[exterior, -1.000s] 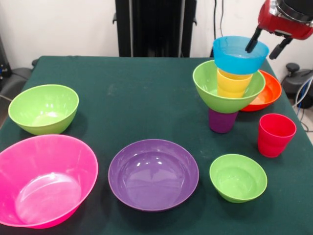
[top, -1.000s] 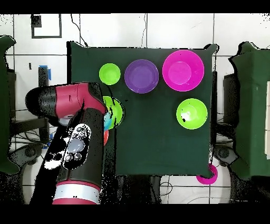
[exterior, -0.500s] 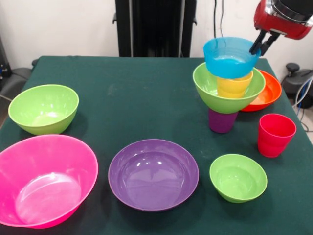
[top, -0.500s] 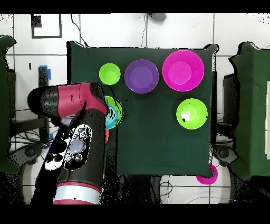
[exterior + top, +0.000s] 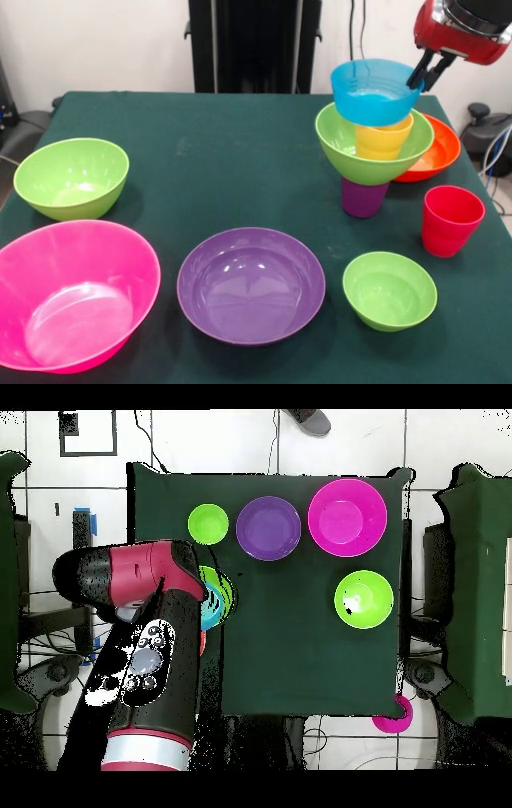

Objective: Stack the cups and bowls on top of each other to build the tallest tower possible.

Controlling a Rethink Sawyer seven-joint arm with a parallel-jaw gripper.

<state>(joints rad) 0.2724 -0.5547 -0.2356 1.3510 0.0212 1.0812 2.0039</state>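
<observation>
Four pieces form the tower point(image 5: 373, 136) at the counter's point(image 5: 240, 176) far right: purple cup, green bowl holding a yellow cup, blue bowl point(image 5: 376, 90) tilted on top, its right rim pinched by the claw point(image 5: 422, 74). A red cup point(image 5: 451, 219) stands near.
</observation>
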